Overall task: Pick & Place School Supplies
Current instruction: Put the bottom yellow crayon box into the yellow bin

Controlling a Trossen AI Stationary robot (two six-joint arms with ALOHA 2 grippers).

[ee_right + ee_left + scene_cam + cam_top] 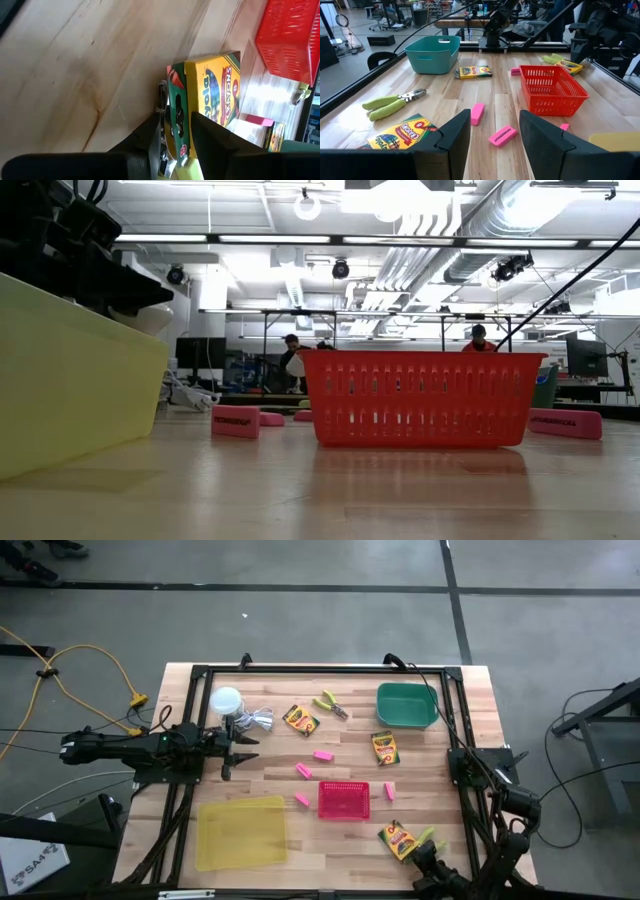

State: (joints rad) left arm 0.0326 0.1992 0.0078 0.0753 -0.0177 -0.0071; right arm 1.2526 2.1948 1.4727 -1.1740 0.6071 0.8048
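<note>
My right gripper point(420, 850) is at the near right of the table, part open around a yellow-and-green crayon box point(397, 838) beside a lime-green-handled tool point(427, 836). Two other crayon boxes point(300, 719) point(384, 747) lie flat toward the far side. Near them lies a second lime-handled tool point(331, 703). Several pink erasers point(322, 754) are scattered mid-table. My left gripper point(235, 745) waits open at the table's left and touches nothing. My right gripper has the crayon box's green end point(177, 117) between its two fingers and comes at it slanting down from the table's near right. The tool's metal tip point(162, 120) lies against one finger point(150, 137); whether it is between the fingers too, I cannot tell. The yellow face point(217, 90) extends away from the fingers.
A red basket point(343, 799) stands mid-table. A yellow tray point(240, 831) is at the near left and a teal bin point(406, 705) at the far right. A white round object with a coiled cable point(227, 700) sits at the far left. Black frame rails border the table.
</note>
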